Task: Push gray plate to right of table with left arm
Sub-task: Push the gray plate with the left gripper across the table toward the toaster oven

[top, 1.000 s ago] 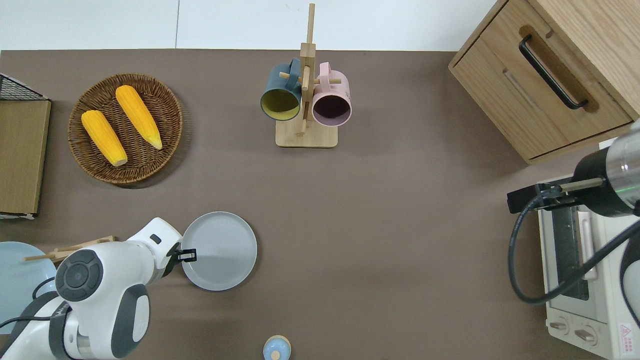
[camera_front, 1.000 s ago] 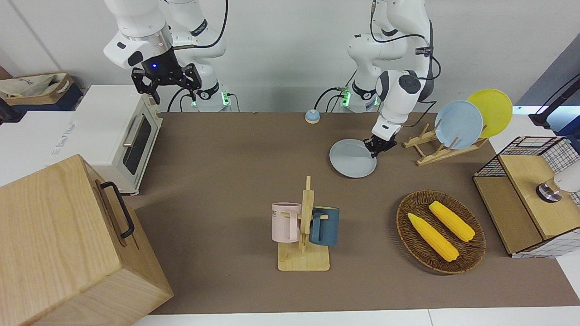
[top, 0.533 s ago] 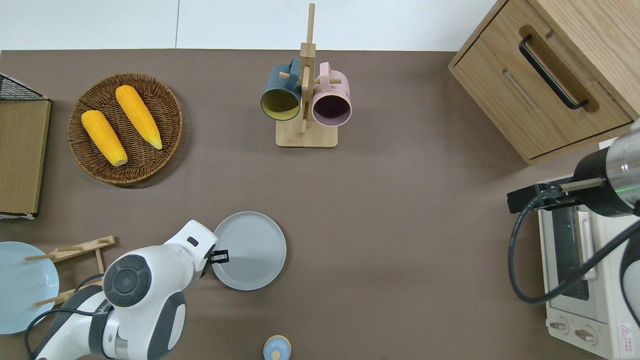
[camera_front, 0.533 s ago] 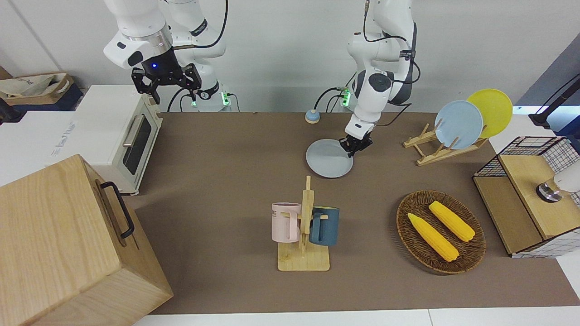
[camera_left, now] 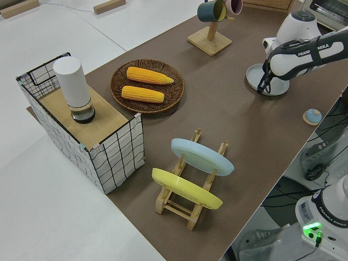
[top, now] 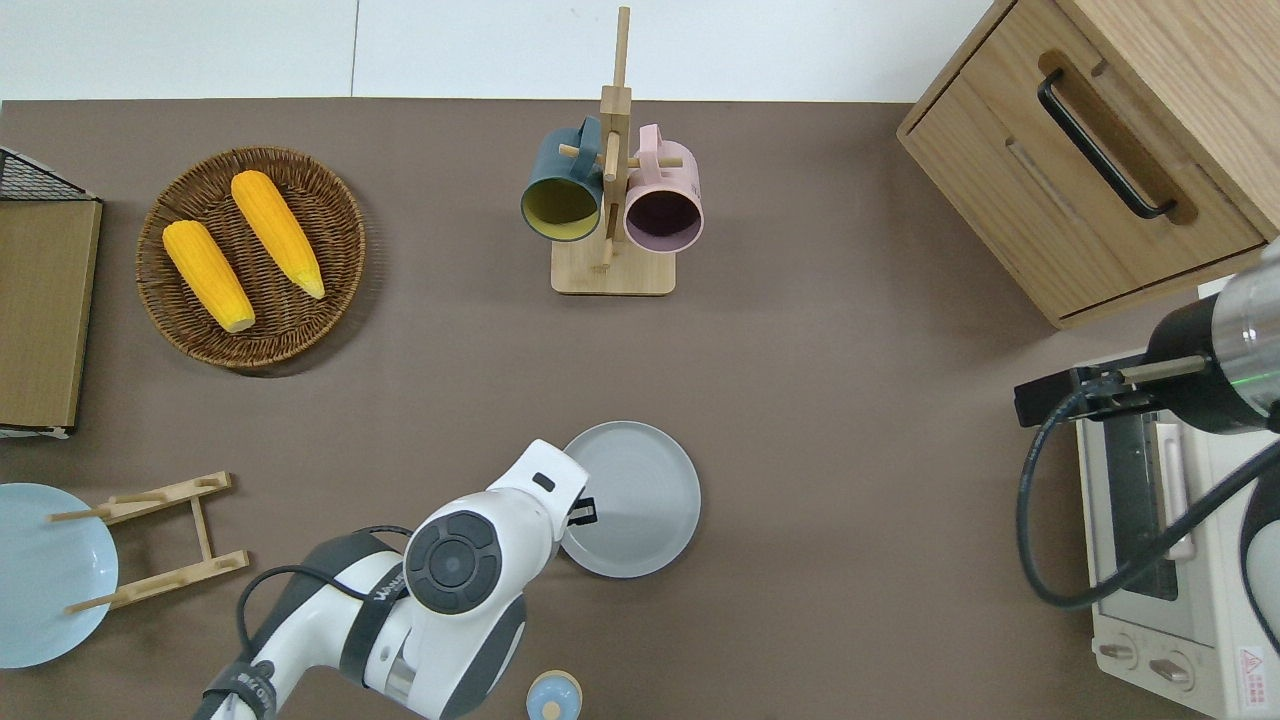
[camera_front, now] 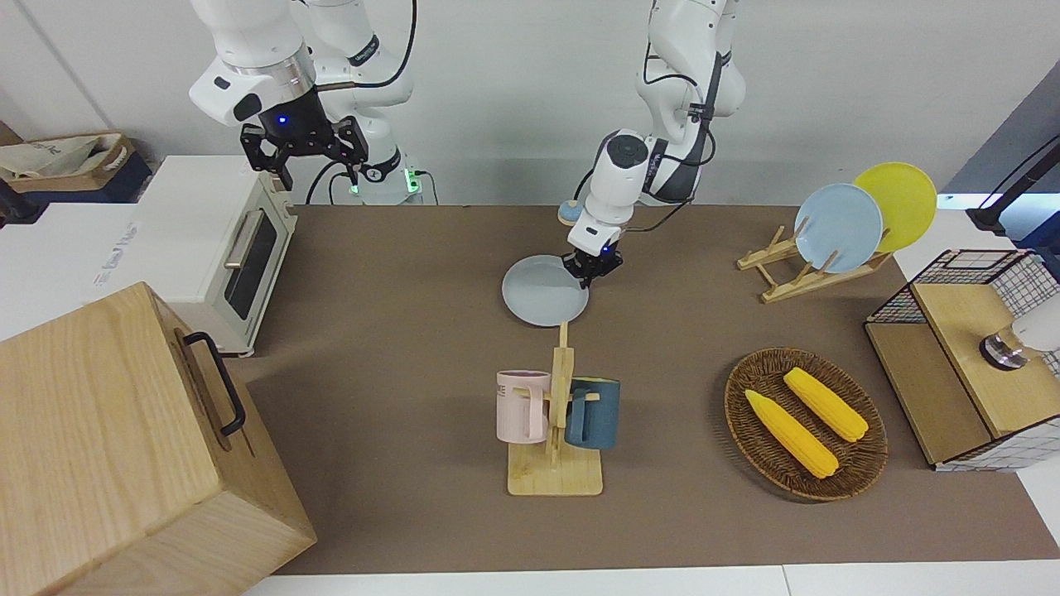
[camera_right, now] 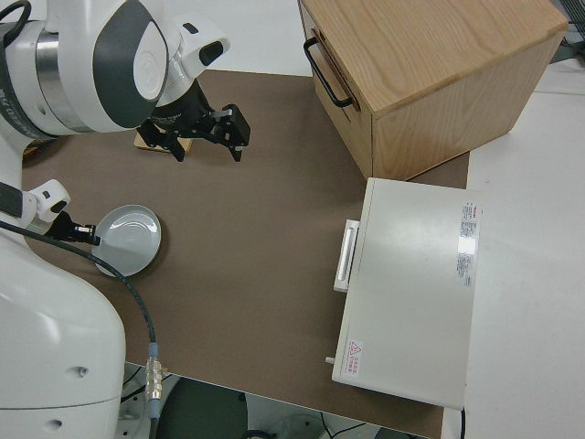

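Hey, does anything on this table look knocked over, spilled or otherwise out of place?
Nothing stands out. The gray plate lies flat on the table with the left gripper at its rim. Both mugs hang on their stand, and the two corn cobs lie in the basket.

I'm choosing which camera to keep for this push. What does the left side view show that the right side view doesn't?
Only the left side view shows the wicker basket with two corn cobs, the plate rack and the wire basket. Only the right side view shows the parked right gripper, open. Both show the gray plate with the left gripper at its rim.
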